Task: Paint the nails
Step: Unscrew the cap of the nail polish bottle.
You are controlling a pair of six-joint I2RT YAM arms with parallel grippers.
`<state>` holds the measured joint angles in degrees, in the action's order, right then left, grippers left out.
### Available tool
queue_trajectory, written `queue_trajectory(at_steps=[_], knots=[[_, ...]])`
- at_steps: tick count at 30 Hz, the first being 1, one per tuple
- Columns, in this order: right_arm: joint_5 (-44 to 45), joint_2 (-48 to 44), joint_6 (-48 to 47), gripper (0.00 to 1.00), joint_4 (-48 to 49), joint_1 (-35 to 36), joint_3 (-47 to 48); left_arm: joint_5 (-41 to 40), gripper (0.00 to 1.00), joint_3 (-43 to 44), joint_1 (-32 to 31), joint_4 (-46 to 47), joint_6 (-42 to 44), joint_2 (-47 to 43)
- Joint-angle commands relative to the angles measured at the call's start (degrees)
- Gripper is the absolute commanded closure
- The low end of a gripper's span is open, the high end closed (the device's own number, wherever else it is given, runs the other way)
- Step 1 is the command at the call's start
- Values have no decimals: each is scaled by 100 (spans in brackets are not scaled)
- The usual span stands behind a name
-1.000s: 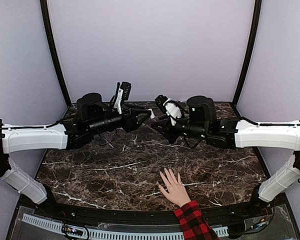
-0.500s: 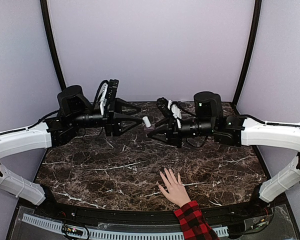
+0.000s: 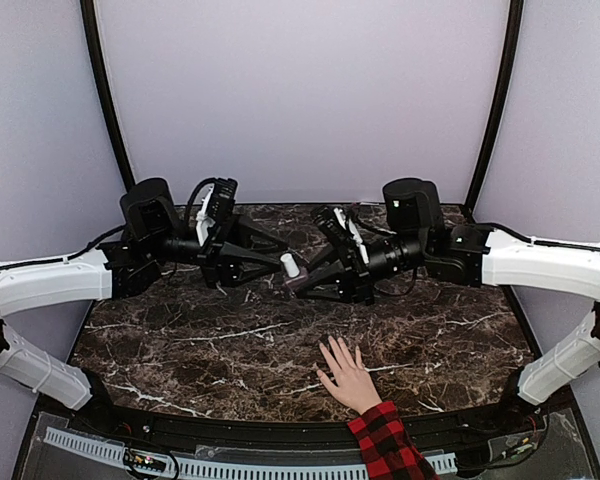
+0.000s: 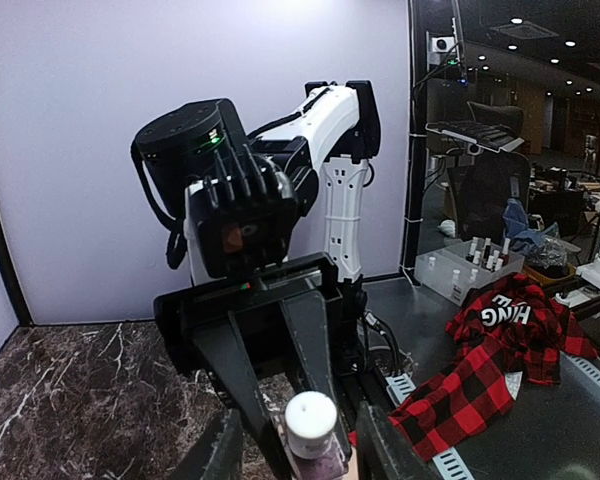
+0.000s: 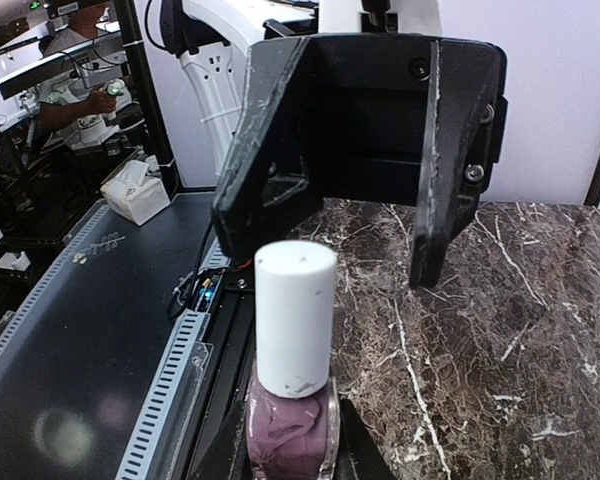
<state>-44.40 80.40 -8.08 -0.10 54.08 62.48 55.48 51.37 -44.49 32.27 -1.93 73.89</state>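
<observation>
A light-skinned hand (image 3: 348,375) with a red-and-black plaid sleeve (image 3: 385,442) lies flat on the marble near the front edge. Its nails (image 3: 337,343) are too small to make out clearly. Above the middle of the table my right gripper (image 3: 298,283) (image 5: 292,465) is shut on a purple polish bottle (image 5: 292,430) with a white cap (image 3: 290,265) (image 5: 295,315). My left gripper (image 3: 278,262) (image 4: 300,455) faces it, open, one finger on each side of the cap (image 4: 311,425) with a small gap on both sides.
The dark marble tabletop (image 3: 180,340) runs between black corner posts and lilac walls. A slotted rail (image 3: 100,452) lies along the near edge. The left wrist view shows a plaid shirt (image 4: 480,350) and a box of small bottles (image 4: 470,270) beyond the table.
Both grippers have risen a little and come nearer the front, taking the bottle along. The left gripper has moved in, so its fingers now flank the cap. The hand has stayed still.
</observation>
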Motion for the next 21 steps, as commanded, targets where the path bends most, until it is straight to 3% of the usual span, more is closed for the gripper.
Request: queue_trajectory(at_steps=[1,6,13,21], knots=[[-424,133,-46,99,29,-3,253,320,61,-24,-99,425,17,137],[-506,185,-45,99,29,5,282,384,64,16,-178,639,-70,290],[-479,185,-37,99,30,6,274,376,84,-11,-200,810,-160,352],[438,79,193,99,232,-12,204,-41,98,-40,-195,657,-175,293]])
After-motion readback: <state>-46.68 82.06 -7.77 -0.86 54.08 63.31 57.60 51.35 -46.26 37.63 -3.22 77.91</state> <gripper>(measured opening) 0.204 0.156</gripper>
